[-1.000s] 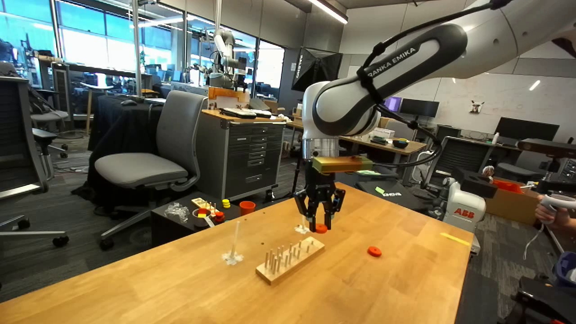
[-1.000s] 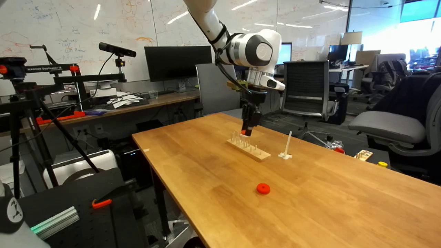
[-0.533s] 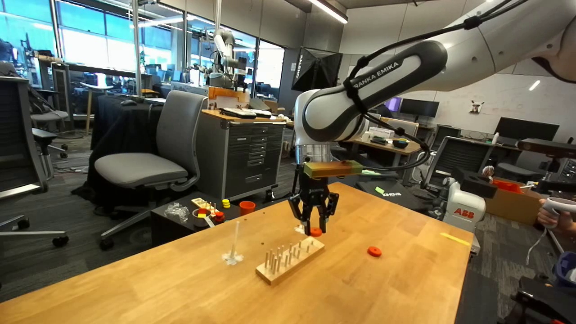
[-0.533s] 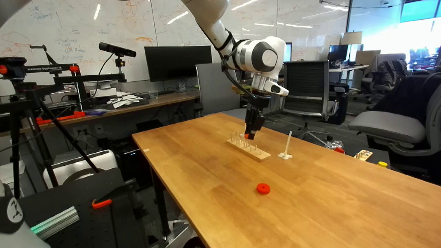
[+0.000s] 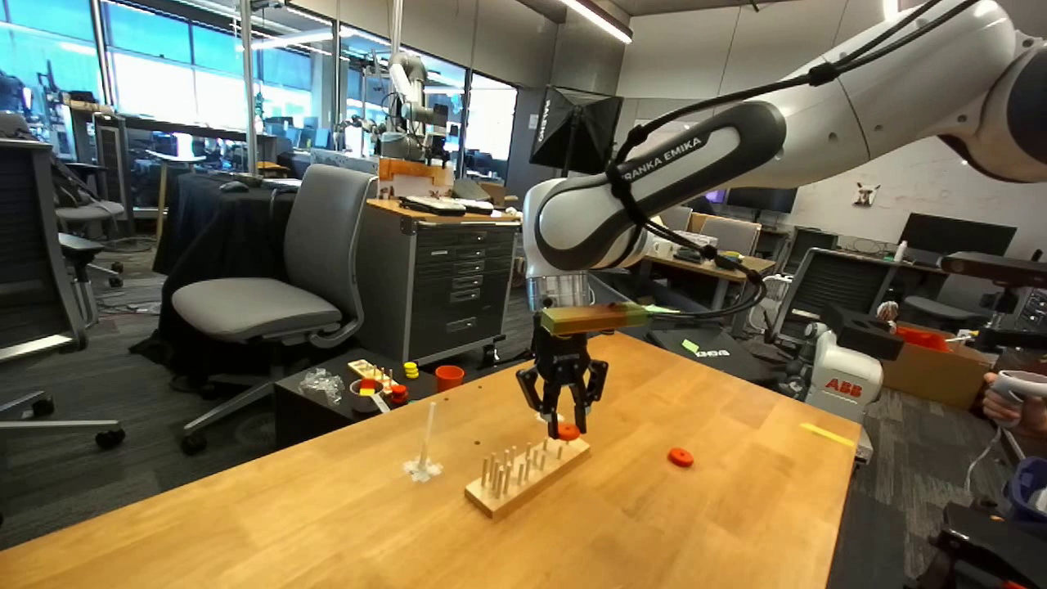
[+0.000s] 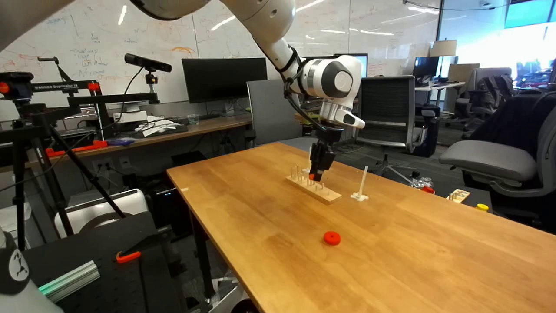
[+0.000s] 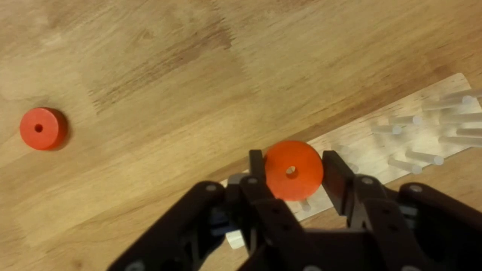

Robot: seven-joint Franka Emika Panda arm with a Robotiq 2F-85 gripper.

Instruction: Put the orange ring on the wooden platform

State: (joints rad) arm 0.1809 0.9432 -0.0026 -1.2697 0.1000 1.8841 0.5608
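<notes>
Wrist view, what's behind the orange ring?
The board, table and part of a peg show past the ring. Straight behind is covered, except a pale glimpse through its hole.

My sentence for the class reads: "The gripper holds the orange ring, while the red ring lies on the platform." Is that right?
Not quite. The red ring lies on the table, apart from the platform, as the wrist view shows. The rest stands: the gripper holds the orange ring.
</notes>
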